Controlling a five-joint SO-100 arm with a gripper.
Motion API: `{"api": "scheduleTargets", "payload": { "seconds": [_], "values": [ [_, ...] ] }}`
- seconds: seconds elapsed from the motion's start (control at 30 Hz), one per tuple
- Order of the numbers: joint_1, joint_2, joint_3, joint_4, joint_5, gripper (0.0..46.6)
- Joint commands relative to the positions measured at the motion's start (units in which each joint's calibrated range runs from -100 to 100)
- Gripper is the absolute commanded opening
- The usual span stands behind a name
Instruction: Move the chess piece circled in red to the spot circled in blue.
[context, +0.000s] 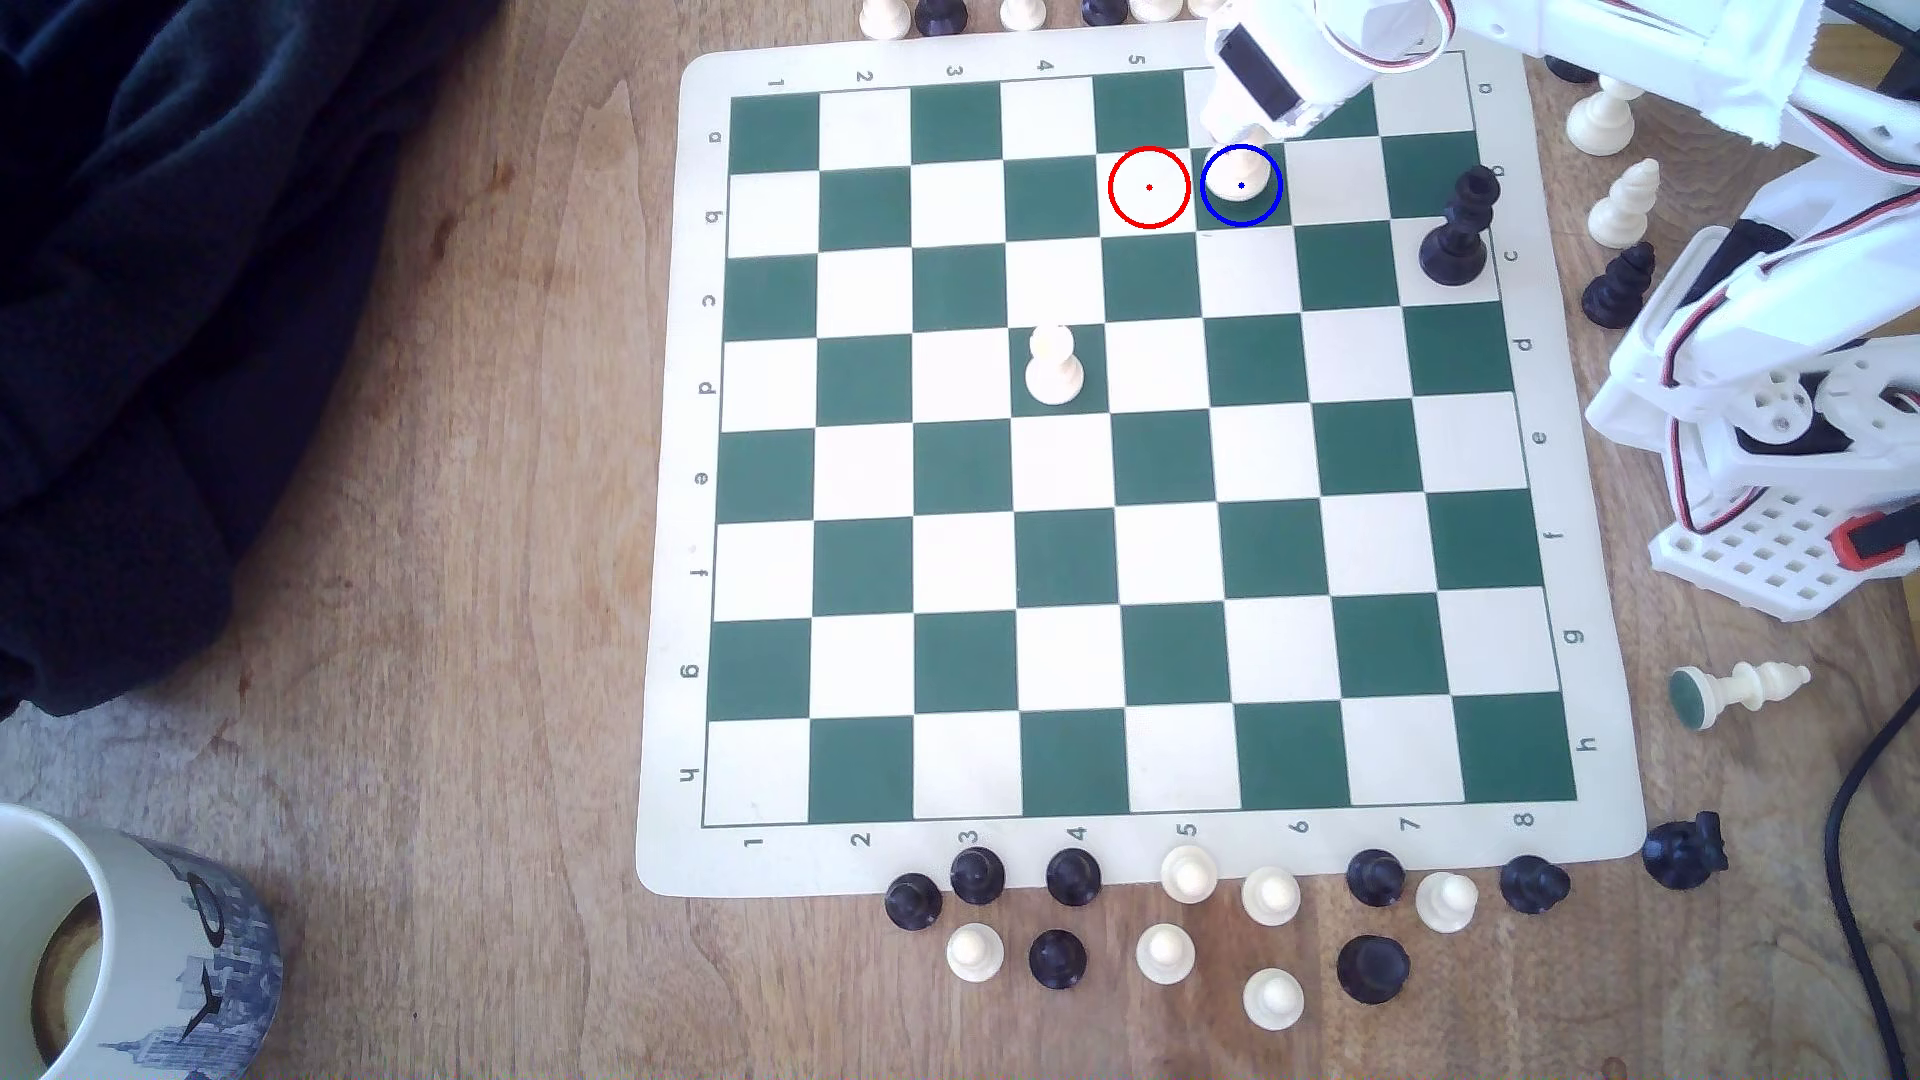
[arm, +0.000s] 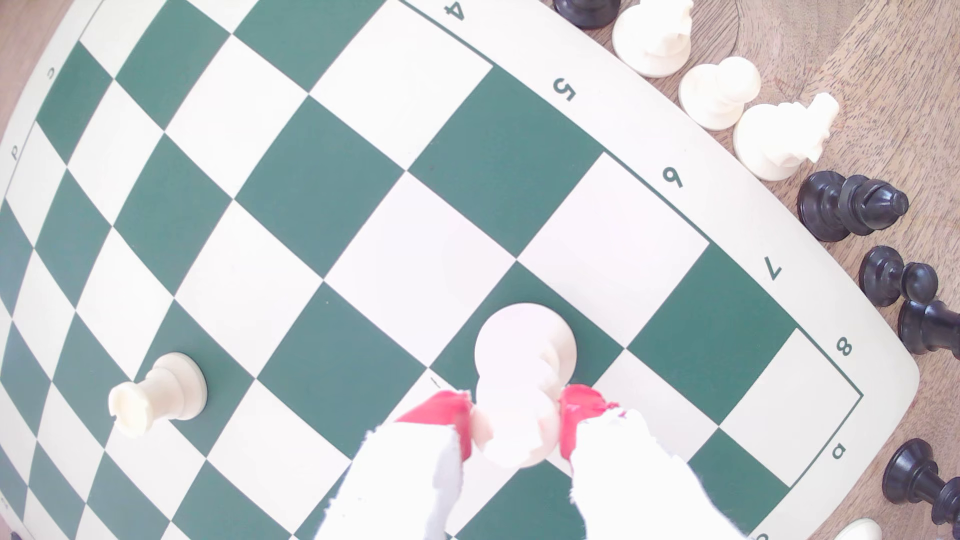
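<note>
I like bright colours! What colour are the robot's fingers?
Red on the fingers, pinching the chess piece; clearest in the wrist view.

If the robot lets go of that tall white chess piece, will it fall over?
Probably not. The chess piece has a wide round base sitting on the green square, which should steady it. But it is tall and slim, and the hand grips it near the top, so a sideways nudge there might tip it. It looks hard, not bendy.
</note>
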Motion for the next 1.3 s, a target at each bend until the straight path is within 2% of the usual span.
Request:
{"api": "scheduleTargets", "payload": {
  "seconds": [0.0,0.6,0.63,0.7,0.73,0.77,0.87,0.9,0.97,1.2,1.27],
  "values": [
    [-0.4,-1.2,-0.7,-0.6,-0.1,3.5],
    [-0.3,3.0,0.7,-2.5,0.2,4.4],
    [-0.2,3.0,0.7,-2.5,0.2,5.9],
    [0.2,3.1,0.6,-2.5,0.0,16.8],
    [0.4,2.9,0.5,-2.5,0.0,20.4],
    [0.7,2.2,0.4,-2.5,0.0,22.6],
    [1.1,0.1,0.3,-2.5,0.2,24.1],
    [1.1,-4.5,3.3,-5.2,0.1,27.0],
    [0.8,-10.3,9.2,-12.3,0.2,28.6],
    [-1.6,-27.4,21.7,-26.9,0.9,23.1],
    [-2.9,-30.9,24.8,-30.3,0.7,19.9]
  ]
}}
